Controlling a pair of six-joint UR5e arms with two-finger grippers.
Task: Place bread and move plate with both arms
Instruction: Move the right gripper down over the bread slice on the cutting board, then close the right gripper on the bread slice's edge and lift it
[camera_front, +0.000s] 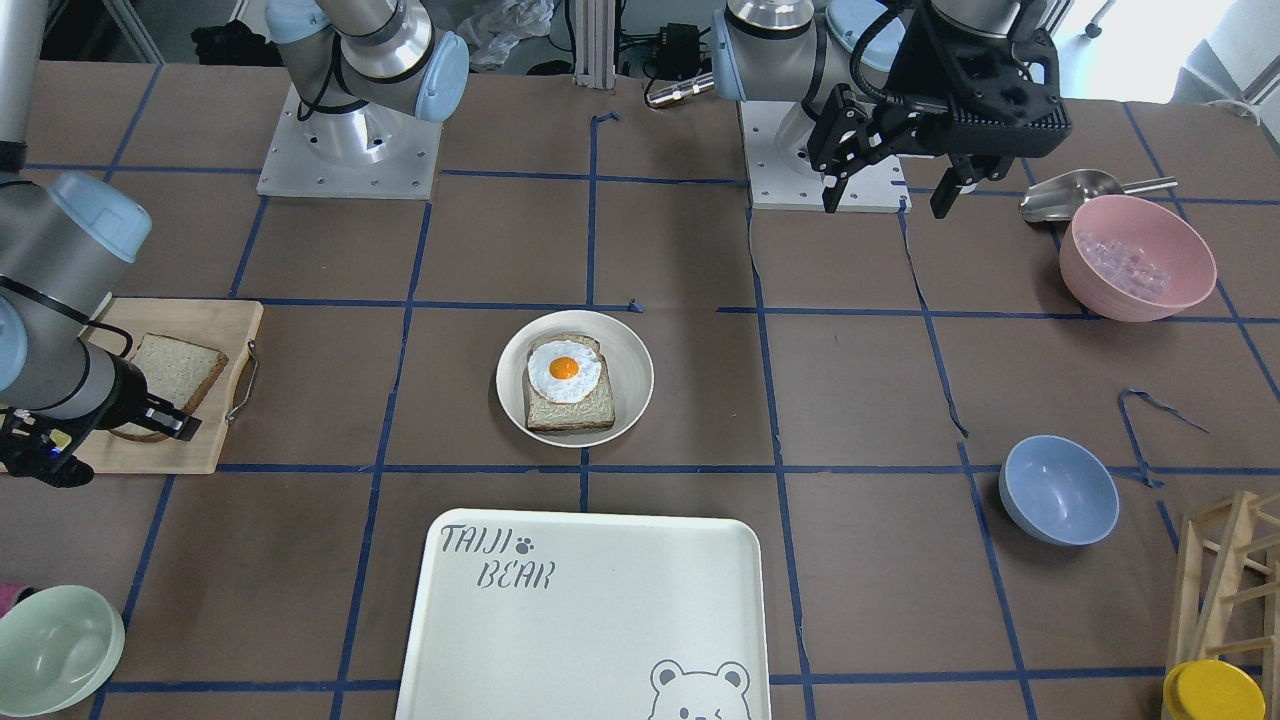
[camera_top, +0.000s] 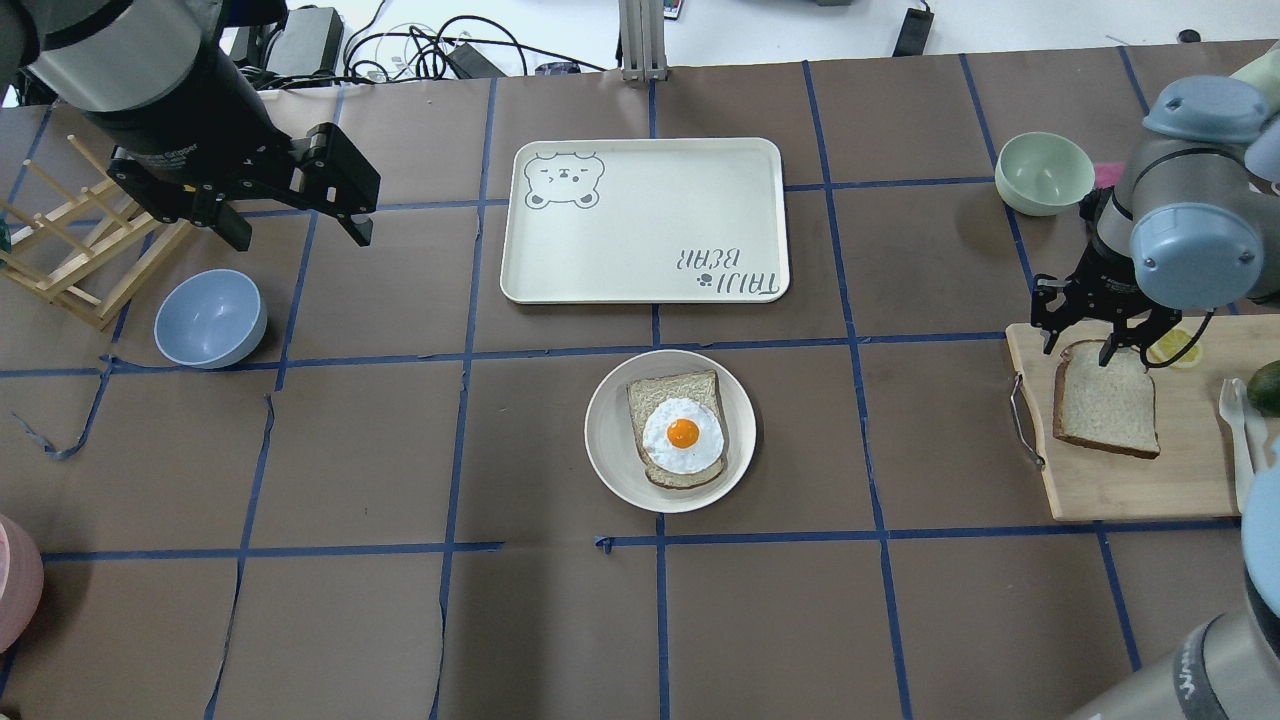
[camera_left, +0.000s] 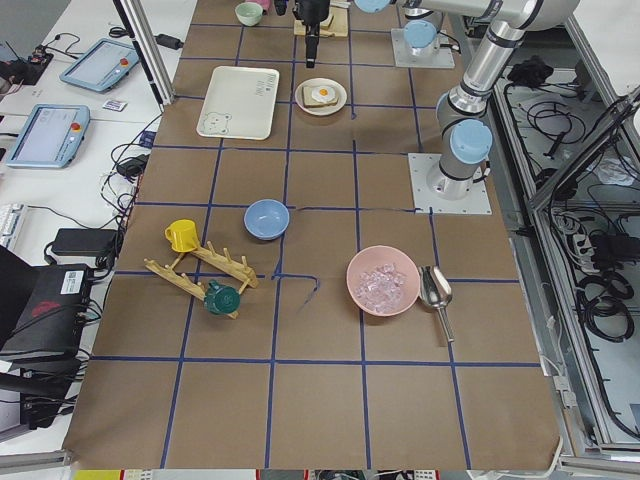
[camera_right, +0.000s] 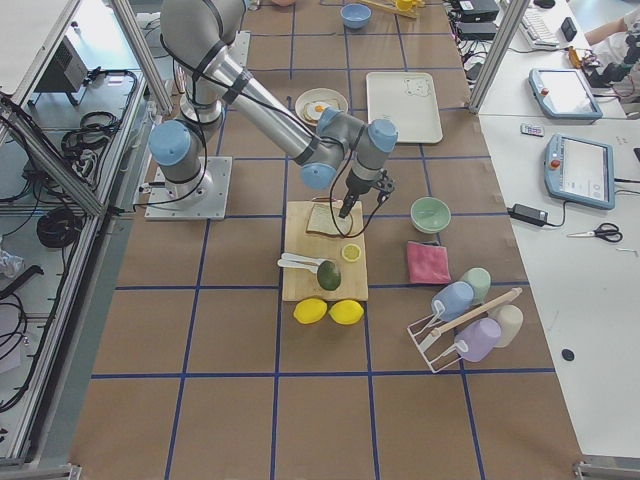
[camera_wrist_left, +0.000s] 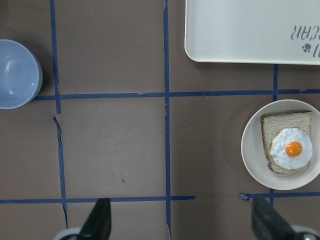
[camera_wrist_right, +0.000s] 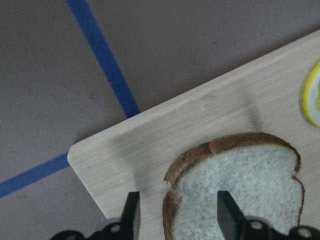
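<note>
The plain bread slice (camera_top: 1105, 400) lies on a wooden cutting board (camera_top: 1120, 490) at the table's right end; it also shows in the right wrist view (camera_wrist_right: 240, 185). My right gripper (camera_top: 1080, 348) is down at the slice's rounded crust end. It is open: one finger (camera_wrist_right: 131, 215) is over bare board beside the crust, the other (camera_wrist_right: 227, 215) over the crumb. The round off-white plate (camera_top: 610, 430) sits mid-table with an egg-topped slice (camera_top: 683, 435) on it. My left gripper (camera_top: 290, 215) hangs open and empty high over the table's left side, far from the plate (camera_wrist_left: 250, 150).
A white bear-printed tray (camera_top: 640, 220) lies just beyond the plate. A blue bowl (camera_top: 210, 318) and a wooden rack (camera_top: 70, 250) are at the left, a green bowl (camera_top: 1045, 172) at the far right. A lemon slice (camera_top: 1175, 350) and an avocado (camera_top: 1265, 385) share the board.
</note>
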